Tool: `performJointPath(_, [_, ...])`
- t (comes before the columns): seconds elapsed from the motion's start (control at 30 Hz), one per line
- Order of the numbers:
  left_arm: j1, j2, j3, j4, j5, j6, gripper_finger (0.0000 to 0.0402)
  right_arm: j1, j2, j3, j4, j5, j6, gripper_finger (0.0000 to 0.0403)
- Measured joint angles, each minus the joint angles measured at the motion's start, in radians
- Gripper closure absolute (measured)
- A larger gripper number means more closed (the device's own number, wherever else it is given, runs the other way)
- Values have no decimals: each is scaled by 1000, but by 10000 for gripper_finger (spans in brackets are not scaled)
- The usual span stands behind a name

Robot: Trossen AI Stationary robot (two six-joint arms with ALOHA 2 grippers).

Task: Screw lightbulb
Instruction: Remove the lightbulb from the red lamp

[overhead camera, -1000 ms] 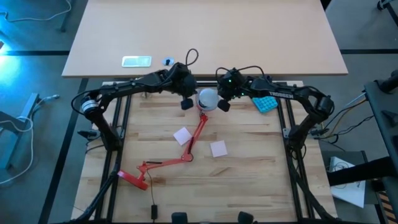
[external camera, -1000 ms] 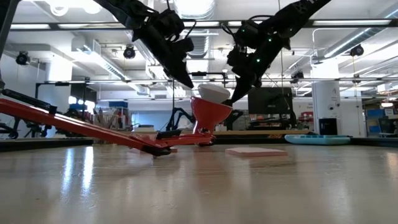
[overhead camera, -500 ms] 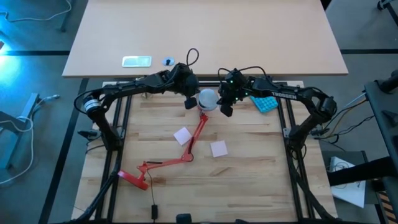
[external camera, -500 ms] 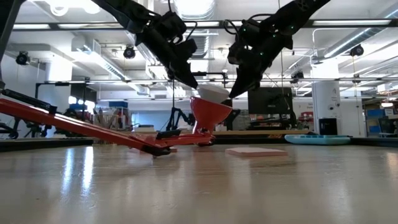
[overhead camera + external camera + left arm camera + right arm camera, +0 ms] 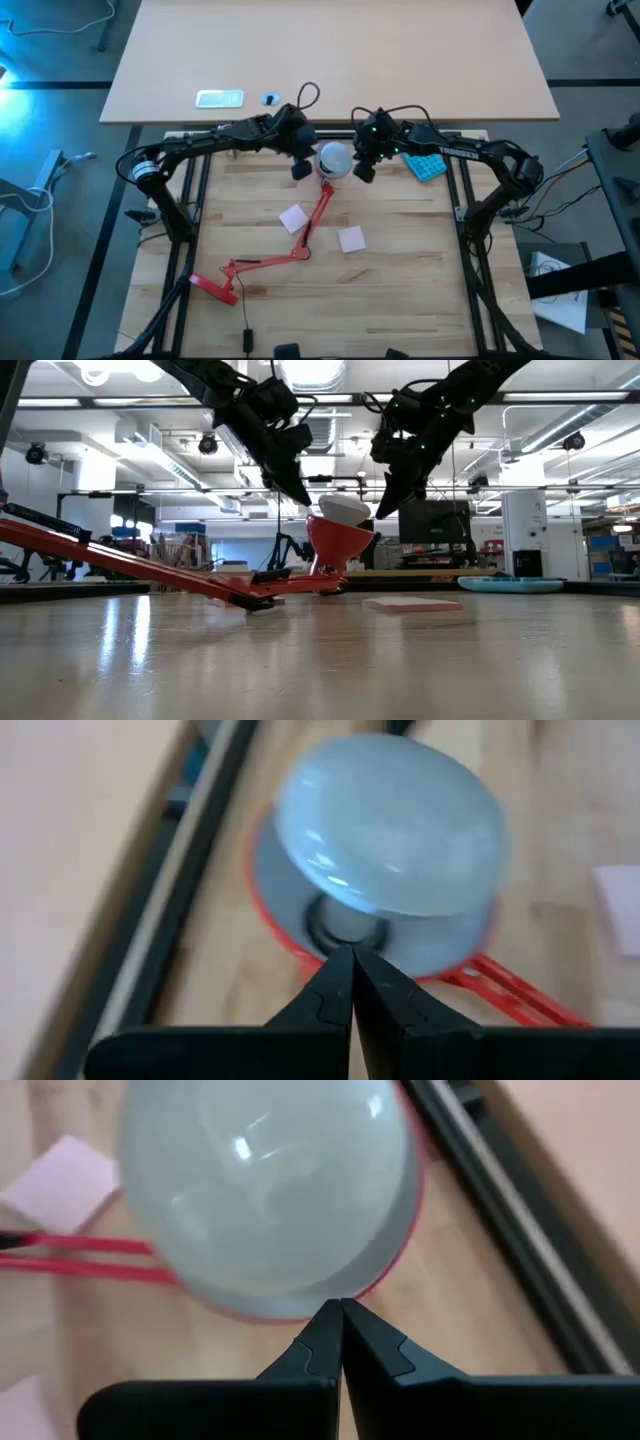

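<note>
My left claw (image 5: 300, 166), fingers pressed together on nothing, hovers just left of the lightbulb (image 5: 334, 157), which sits in the red lamp's shade (image 5: 338, 541) between my claws. My right claw (image 5: 362, 168), tips also together and empty, hangs just right of it.

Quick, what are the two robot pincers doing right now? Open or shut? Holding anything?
Left pincer: shut, holding nothing, beside the lightbulb.
Right pincer: shut, holding nothing, on the bulb's other side.
</note>
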Motion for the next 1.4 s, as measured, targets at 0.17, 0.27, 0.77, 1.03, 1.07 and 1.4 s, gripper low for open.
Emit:
performJointPath(0.17, [9, 7, 0, 122, -77, 18, 401, 3, -4, 0, -44, -165, 44, 401])
performJointPath(0.27, [10, 38, 0, 192, -71, 17, 401, 16, 6, 0, -32, -206, 42, 401])
performJointPath(0.77, [-23, 33, 0, 68, -19, 2, 401, -8, 22, 2, 11, -16, 35, 401])
performJointPath(1.03, [-8, 3, 0, 63, -127, 25, 401, -3, 13, 27, -87, -40, 66, 401])
performJointPath(1.07, [1, 3, 0, 79, -131, 24, 401, 2, 13, 27, -90, -61, 72, 401])
performJointPath(1.4, [14, 37, 0, 206, 12, 20, 401, 40, 24, 25, -51, -149, 61, 401])
